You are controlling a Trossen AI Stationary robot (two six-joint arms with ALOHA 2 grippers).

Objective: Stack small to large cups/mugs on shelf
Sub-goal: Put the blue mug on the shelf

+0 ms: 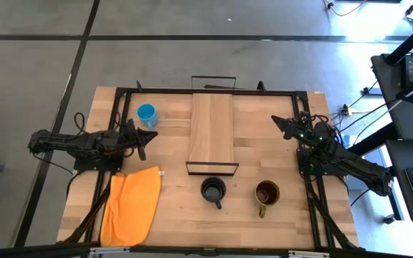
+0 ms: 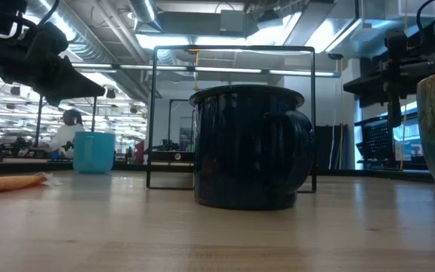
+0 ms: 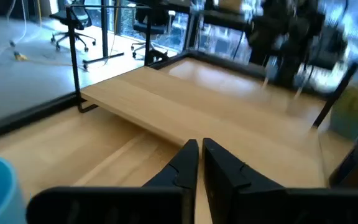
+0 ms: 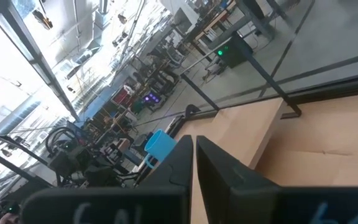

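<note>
Left gripper [image 1: 151, 133]: jaws pressed together, empty, blue cup [image 1: 147, 114] just beside its tip.
Right gripper [image 1: 277, 121]: jaws pressed together, empty.
Shelf [image 1: 212, 129]: between both jaws.
Black cup [image 1: 213, 190], olive cup [image 1: 267, 193]: well apart from either jaws, past the shelf's end.

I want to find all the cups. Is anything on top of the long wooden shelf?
No. The shelf is bare on top. The blue cup, black cup and yellow cup all stand on the table. What lies under the shelf is partly hidden.
</note>
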